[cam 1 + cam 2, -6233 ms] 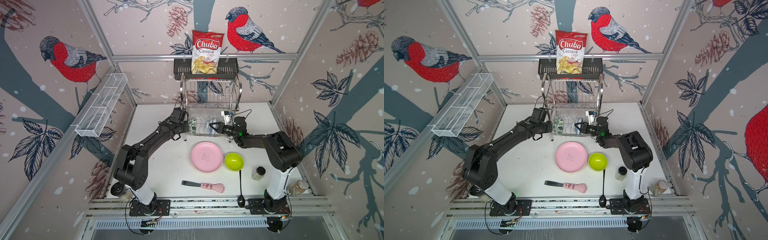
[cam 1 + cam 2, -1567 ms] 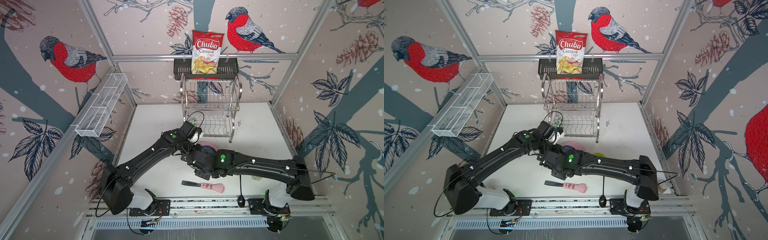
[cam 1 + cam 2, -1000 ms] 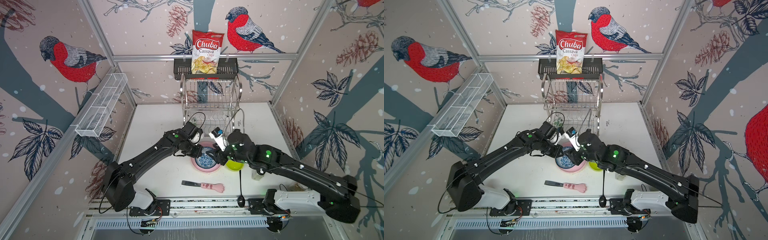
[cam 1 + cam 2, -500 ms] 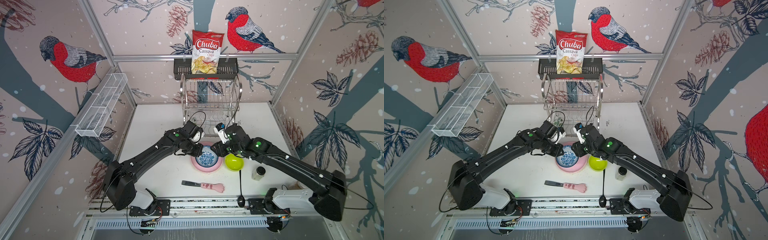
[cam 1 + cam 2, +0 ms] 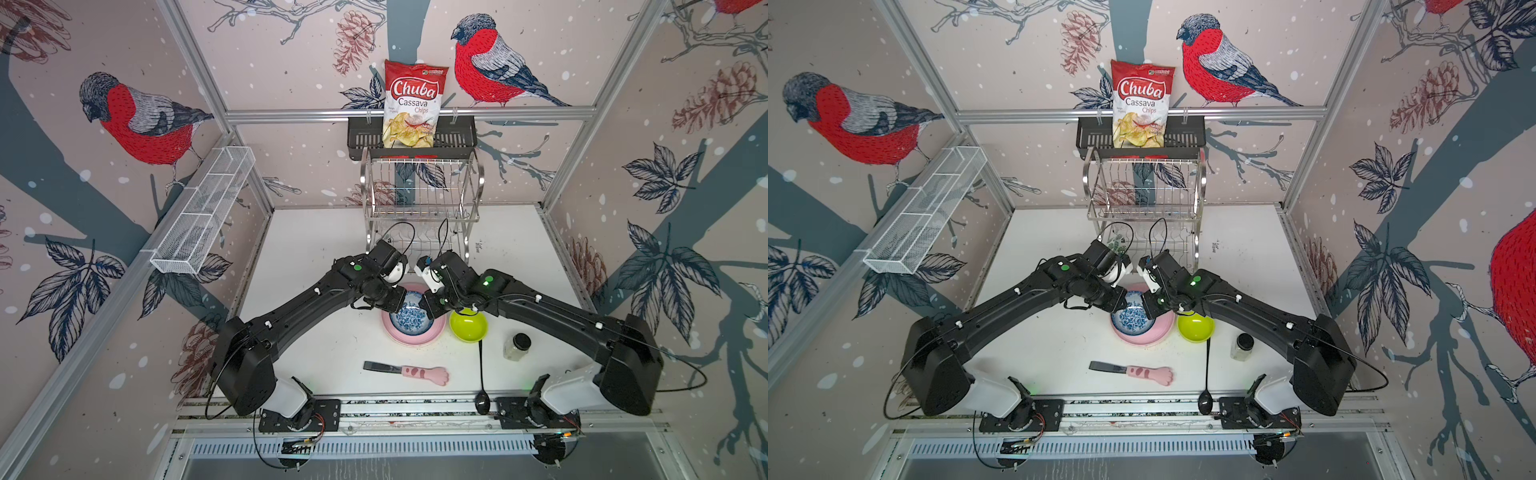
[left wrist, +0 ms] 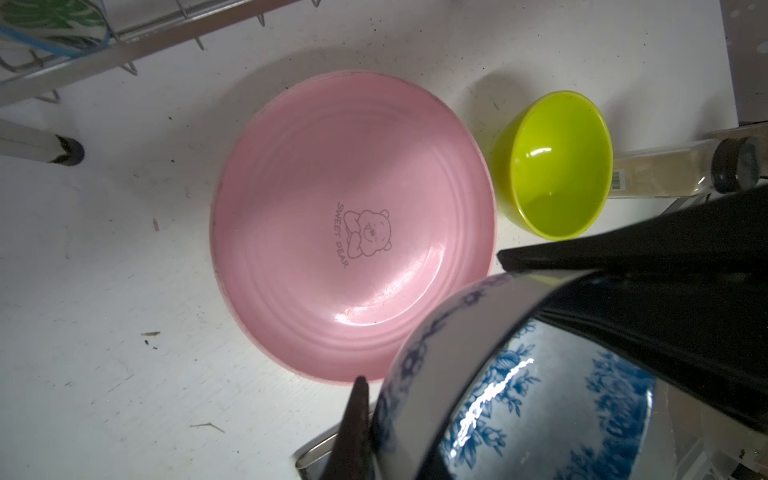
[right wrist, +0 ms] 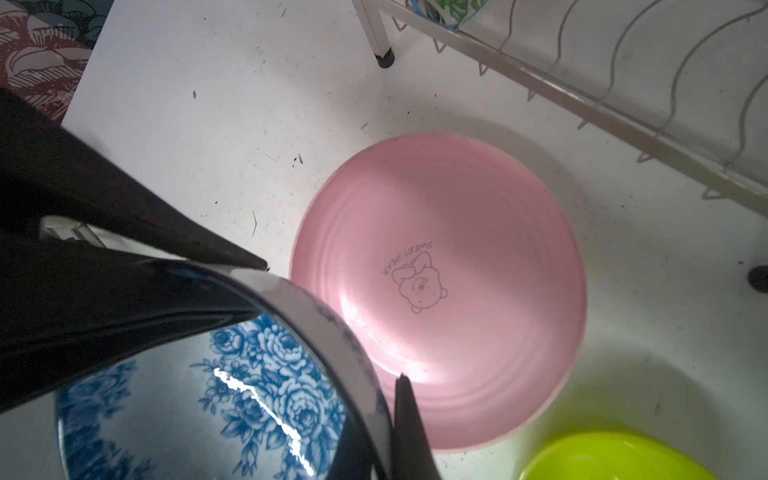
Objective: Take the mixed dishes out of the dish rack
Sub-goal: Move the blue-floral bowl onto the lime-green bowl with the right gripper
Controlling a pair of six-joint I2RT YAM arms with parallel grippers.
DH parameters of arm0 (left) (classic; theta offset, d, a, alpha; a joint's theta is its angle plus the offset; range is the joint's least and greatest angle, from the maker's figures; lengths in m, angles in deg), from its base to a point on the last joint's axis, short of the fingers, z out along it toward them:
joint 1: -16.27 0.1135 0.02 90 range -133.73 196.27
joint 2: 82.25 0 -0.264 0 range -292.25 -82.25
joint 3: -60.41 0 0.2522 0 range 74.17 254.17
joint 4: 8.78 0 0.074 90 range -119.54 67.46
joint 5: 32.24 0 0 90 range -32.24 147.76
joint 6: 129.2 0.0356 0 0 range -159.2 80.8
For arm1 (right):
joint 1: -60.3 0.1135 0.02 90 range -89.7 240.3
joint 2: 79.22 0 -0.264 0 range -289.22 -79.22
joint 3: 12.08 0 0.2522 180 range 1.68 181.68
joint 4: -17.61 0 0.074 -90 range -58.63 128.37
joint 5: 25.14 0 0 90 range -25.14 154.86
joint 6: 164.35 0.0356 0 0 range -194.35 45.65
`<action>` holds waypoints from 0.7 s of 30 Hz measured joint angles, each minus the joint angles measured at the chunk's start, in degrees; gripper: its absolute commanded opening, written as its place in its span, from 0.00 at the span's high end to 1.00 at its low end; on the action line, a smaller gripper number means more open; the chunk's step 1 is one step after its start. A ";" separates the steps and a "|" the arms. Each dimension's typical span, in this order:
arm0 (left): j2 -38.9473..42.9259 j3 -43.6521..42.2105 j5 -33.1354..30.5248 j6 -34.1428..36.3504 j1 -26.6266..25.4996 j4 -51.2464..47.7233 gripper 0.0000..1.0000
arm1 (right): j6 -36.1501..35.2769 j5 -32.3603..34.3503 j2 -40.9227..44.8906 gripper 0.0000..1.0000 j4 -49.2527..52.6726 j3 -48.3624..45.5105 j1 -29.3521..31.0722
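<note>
A blue-white bowl (image 5: 411, 319) (image 5: 1132, 319) hangs over the pink plate (image 5: 412, 341) (image 5: 1163, 332) in front of the dish rack (image 5: 422, 195) (image 5: 1144, 191). My left gripper (image 5: 392, 301) (image 6: 430, 320) is shut on the bowl's left rim (image 6: 519, 395). Opposite it, my right gripper (image 5: 430, 304) (image 7: 332, 320) is shut on the right rim (image 7: 249, 374). The pink plate (image 6: 332, 208) (image 7: 457, 249) shows bare below the bowl in both wrist views. A lime bowl (image 5: 467, 326) (image 6: 557, 166) stands just right of the plate. A green-leaf bowl (image 6: 50, 20) sits in the rack's lower tier.
A black-lidded jar (image 5: 517, 345), a black spoon (image 5: 482, 382) and a pink-handled spatula (image 5: 409, 372) lie near the front edge. A chips bag (image 5: 413, 104) stands in a black basket (image 5: 361, 137) above the rack. A white mesh tray (image 5: 203, 212) hangs on the left wall.
My right gripper has come forward from the dish rack and closed on the bowl's right rim. The left gripper has closed on the left rim, and the bowl has moved from the rack to over the pink plate.
</note>
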 measured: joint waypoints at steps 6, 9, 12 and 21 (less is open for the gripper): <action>0.79 0.46 0.24 -1.51 0.44 0.33 0.34 | 0.24 0.35 1.51 1.00 0.46 -0.70 -1.20; 2.10 0.11 1.38 -1.84 1.66 1.22 0.24 | 1.16 0.46 3.91 1.00 0.74 -2.97 -2.75; 3.82 -1.05 3.43 -2.93 4.39 2.78 0.21 | 1.66 0.66 7.13 1.00 1.77 -5.68 -4.61; 8.85 -3.10 3.37 -4.44 10.03 6.51 0.18 | 3.69 1.22 15.06 1.00 4.20 -12.74 -9.60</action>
